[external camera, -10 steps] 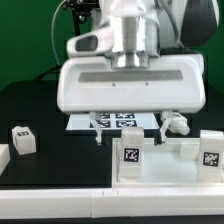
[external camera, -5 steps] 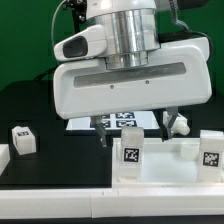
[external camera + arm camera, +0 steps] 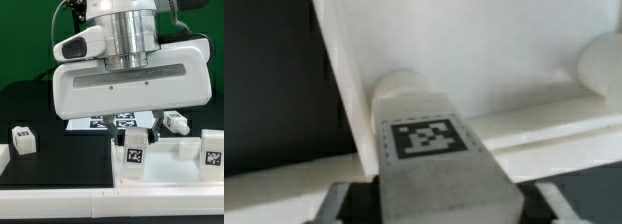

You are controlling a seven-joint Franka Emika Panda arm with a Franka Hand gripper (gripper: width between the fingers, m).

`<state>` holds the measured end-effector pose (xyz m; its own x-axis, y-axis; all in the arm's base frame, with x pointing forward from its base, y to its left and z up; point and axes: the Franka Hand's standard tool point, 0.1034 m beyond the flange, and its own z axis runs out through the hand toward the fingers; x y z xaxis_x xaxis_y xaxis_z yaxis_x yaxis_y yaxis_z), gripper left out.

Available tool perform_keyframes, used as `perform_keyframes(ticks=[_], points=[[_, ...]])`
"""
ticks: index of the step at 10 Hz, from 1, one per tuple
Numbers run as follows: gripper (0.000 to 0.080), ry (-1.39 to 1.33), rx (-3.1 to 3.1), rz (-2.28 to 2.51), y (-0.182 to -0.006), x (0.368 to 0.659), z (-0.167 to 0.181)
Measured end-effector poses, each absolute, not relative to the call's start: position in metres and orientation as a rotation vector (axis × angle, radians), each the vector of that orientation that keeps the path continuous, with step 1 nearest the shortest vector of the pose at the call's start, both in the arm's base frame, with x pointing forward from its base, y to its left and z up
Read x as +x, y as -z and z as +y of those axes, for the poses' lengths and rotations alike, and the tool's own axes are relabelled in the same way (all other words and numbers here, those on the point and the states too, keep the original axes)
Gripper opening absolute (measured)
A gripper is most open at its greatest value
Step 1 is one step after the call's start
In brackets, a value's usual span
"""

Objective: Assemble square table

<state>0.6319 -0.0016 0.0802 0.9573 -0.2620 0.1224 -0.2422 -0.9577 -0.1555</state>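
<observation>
The square table's white slab lies at the front right of the exterior view. A short white leg with a black-and-white tag stands upright at the slab's left end. My gripper hangs straight above it, its jaws closed in on the leg's upper part from both sides. In the wrist view the tagged leg runs down between my fingers, over the slab. A second tagged leg stands at the slab's right end. A third leg lies behind the slab.
Another tagged leg sits on the black table at the exterior view's left, with a plain white block at the edge beside it. The marker board lies behind the gripper. A white strip runs along the front.
The gripper stayed over the left leg, and its fingers, spread wide on either side half a second ago, have closed in against the leg. The leg lying behind the slab shows more fully.
</observation>
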Motion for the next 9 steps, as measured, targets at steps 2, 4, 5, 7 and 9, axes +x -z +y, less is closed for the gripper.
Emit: perform_keyframes(ticks=[2,4,5,7,9], points=[[0.0292,0.200,-2.895,0.681,-0.0757,0.6320,-0.0099],[0.0290,0.165,-2.736,1.132,-0.0741,0.6325,-0.0054],[0.0290,0.147,-2.624,1.349,-0.0738,0.6321,-0.0049],[0.0291,0.109,-2.420,1.656,-0.0727,0.6317,-0.0014],[0.0291,0.092,-2.310,1.796,-0.0726,0.6317,-0.0013]])
